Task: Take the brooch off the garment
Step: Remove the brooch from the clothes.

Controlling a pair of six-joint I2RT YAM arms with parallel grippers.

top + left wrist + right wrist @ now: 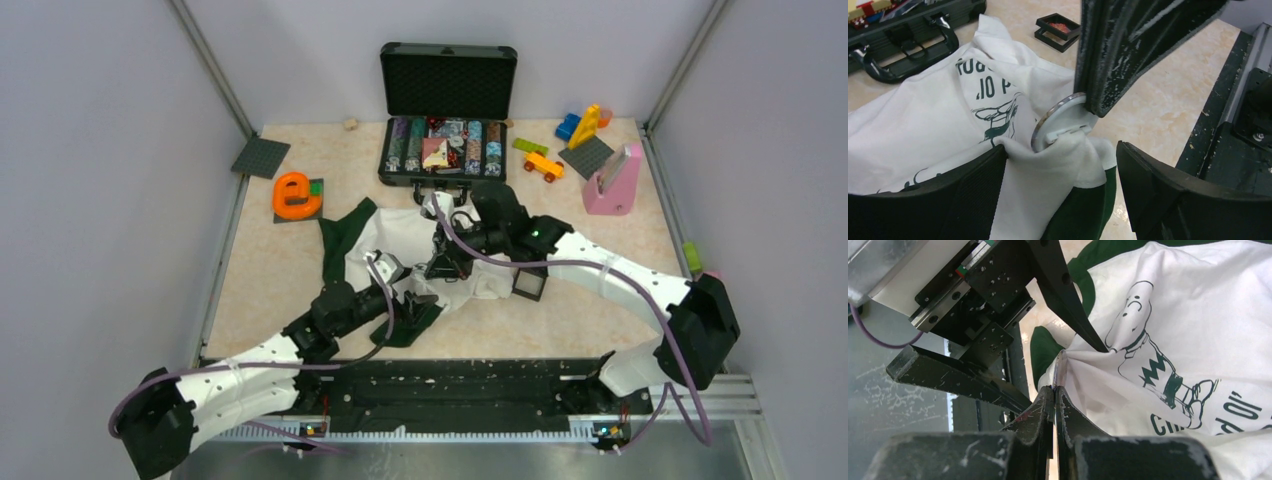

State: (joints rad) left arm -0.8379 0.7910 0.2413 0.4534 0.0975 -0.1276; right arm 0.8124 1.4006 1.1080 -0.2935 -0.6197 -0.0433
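The garment [395, 232] is a white shirt with green sleeves and a green print, bunched at mid table. It fills the left wrist view [923, 115] and the right wrist view [1173, 315]. The brooch [1063, 121] shows only its back, a round silver-edged disc with a white clasp, set in a raised fold. Its thin edge shows in the right wrist view [1062, 367]. No orange-red face shows. My right gripper [445, 265] [1054, 388] is shut on the disc's edge. My left gripper [408, 300] [1060, 165] is open around the fold, one finger [963, 195] against the cloth.
An open black case [447, 150] of chips stands behind the shirt, its handle [903, 55] close by. A small black box [530, 283] [1058, 30] holding an orange-red piece lies right of the shirt. An orange letter "e" [295, 195], toy car [543, 165] and pink stand [615, 180] sit further back.
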